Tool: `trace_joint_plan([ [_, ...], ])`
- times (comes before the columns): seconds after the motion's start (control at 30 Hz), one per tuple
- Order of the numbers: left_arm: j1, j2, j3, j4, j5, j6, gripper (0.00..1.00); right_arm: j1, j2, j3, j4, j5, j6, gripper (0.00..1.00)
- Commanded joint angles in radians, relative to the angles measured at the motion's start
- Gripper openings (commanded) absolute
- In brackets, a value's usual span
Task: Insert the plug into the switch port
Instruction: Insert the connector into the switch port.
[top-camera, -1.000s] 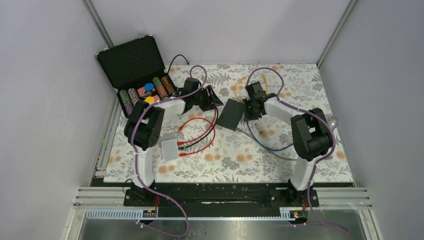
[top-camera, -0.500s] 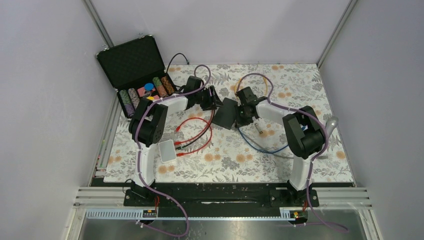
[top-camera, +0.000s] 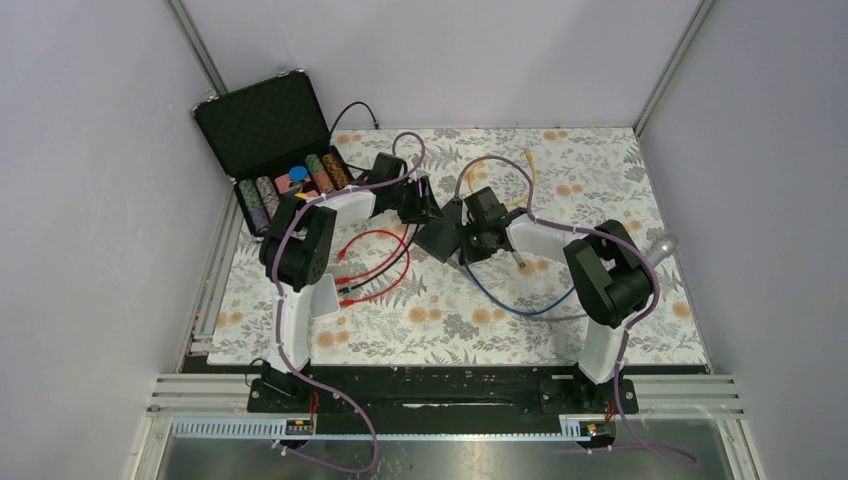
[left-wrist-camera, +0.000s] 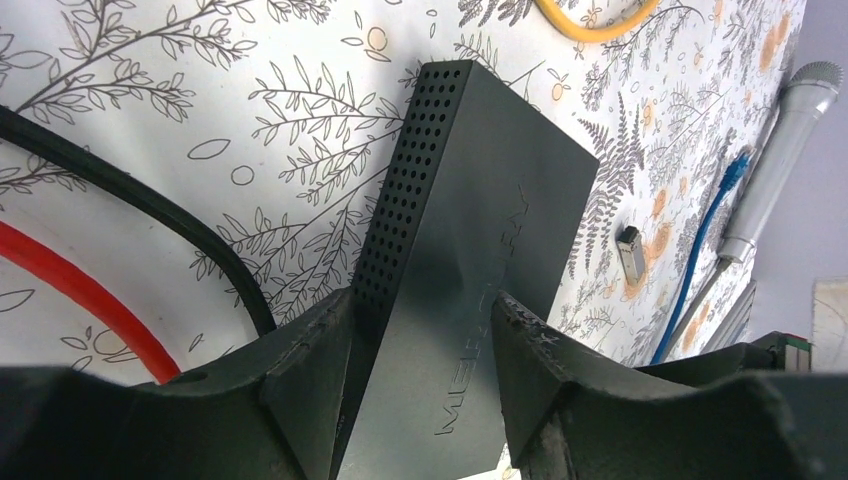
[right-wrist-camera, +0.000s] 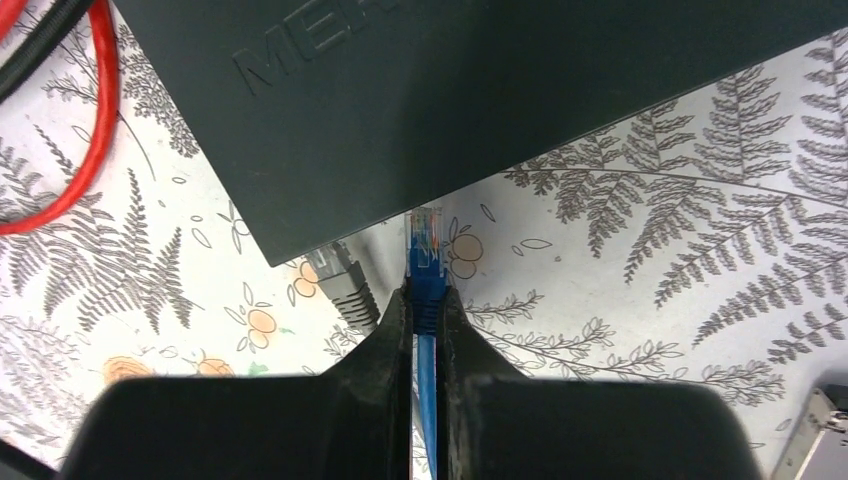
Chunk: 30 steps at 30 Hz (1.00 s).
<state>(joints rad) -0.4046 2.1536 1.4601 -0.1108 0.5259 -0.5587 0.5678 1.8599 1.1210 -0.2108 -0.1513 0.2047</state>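
The switch (top-camera: 438, 240) is a flat dark box with a perforated side (left-wrist-camera: 420, 160), tilted up off the floral mat. My left gripper (left-wrist-camera: 425, 335) is half open around its near end, one finger on each face; from above it (top-camera: 425, 207) sits at the switch's far-left edge. My right gripper (right-wrist-camera: 427, 300) is shut on the blue cable's plug (right-wrist-camera: 425, 255), whose clear tip points at the switch (right-wrist-camera: 450, 90) and sits just short of its lower edge. The port is hidden. Seen from above, the right gripper (top-camera: 472, 243) is right of the switch.
A grey plug (right-wrist-camera: 345, 285) lies left of the blue one. Red and black cables (top-camera: 375, 262) and a white box (top-camera: 325, 296) lie front left. An open case of chips (top-camera: 275, 150) stands back left. A yellow cable (top-camera: 500, 163) and a microphone (top-camera: 662, 245) lie to the right.
The right gripper has moved left and closer to the left one; the switch went left too. The blue plug has come up to the switch's edge. The white box slid left.
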Motion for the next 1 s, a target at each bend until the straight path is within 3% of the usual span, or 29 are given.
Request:
trace_joint_plan([
  [0.0, -0.005, 0.008, 0.049, -0.028, 0.033, 0.031, 0.53, 0.0, -0.046, -0.008, 0.024, 0.062, -0.092, 0.0],
  [0.6, -0.005, 0.041, 0.063, -0.025, 0.08, 0.027, 0.53, 0.0, -0.035, 0.024, 0.078, 0.041, -0.23, 0.0],
  [0.97, -0.006, 0.032, 0.029, 0.004, 0.096, 0.002, 0.53, 0.004, -0.064, 0.003, 0.096, 0.0, -0.232, 0.0],
])
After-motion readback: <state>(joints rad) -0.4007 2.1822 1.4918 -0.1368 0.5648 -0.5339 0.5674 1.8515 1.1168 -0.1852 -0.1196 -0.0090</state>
